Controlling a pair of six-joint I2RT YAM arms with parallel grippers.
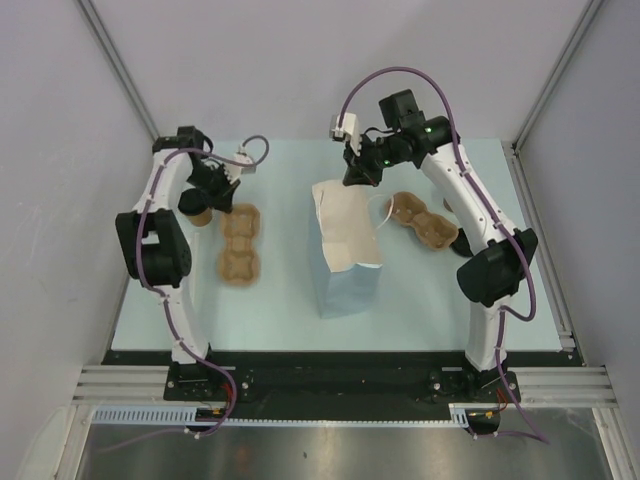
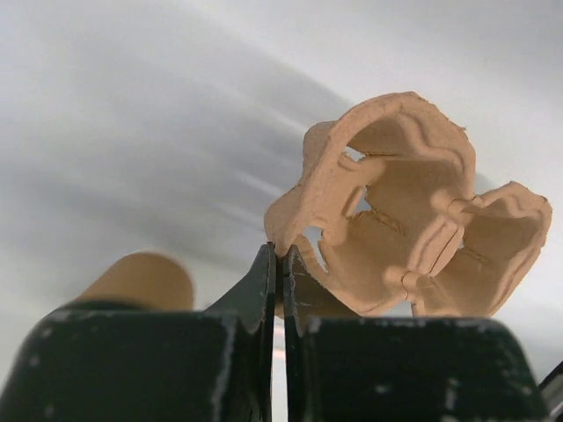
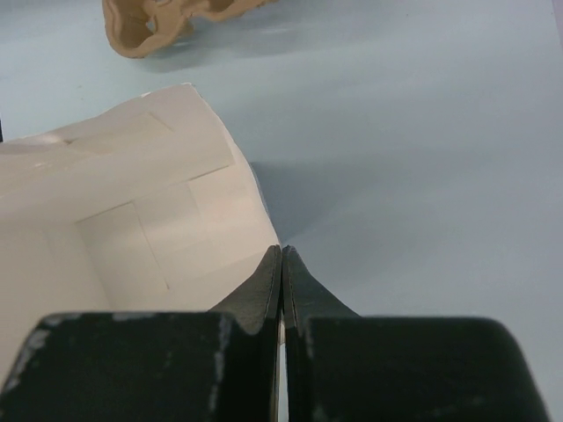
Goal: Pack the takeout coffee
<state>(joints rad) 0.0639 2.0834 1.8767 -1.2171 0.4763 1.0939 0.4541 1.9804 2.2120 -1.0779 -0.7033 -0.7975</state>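
Observation:
The takeout coffee, a small tan paper cup (image 1: pixel 198 214), stands at the table's left, just left of a brown pulp carrier (image 1: pixel 240 245). My left gripper (image 1: pixel 225 193) hangs over the carrier's far end. In the left wrist view it (image 2: pixel 281 253) is shut, with a corner of the carrier's rim (image 2: pixel 396 220) pinched at its tips, and the cup (image 2: pixel 141 280) shows blurred at the lower left. The cup's lid is black. At the table's middle stands the light-blue bag (image 1: pixel 345 265), open, and my right gripper (image 1: pixel 355 180) is shut on its far rim. Its white inside (image 3: pixel 132 202) lies left of that gripper (image 3: pixel 282 250).
A second brown carrier (image 1: pixel 425 222) lies right of the bag, near the right arm, and the first one shows at the top of the right wrist view (image 3: pixel 145 26). The pale blue table (image 1: pixel 270 310) is walled in by grey panels on three sides.

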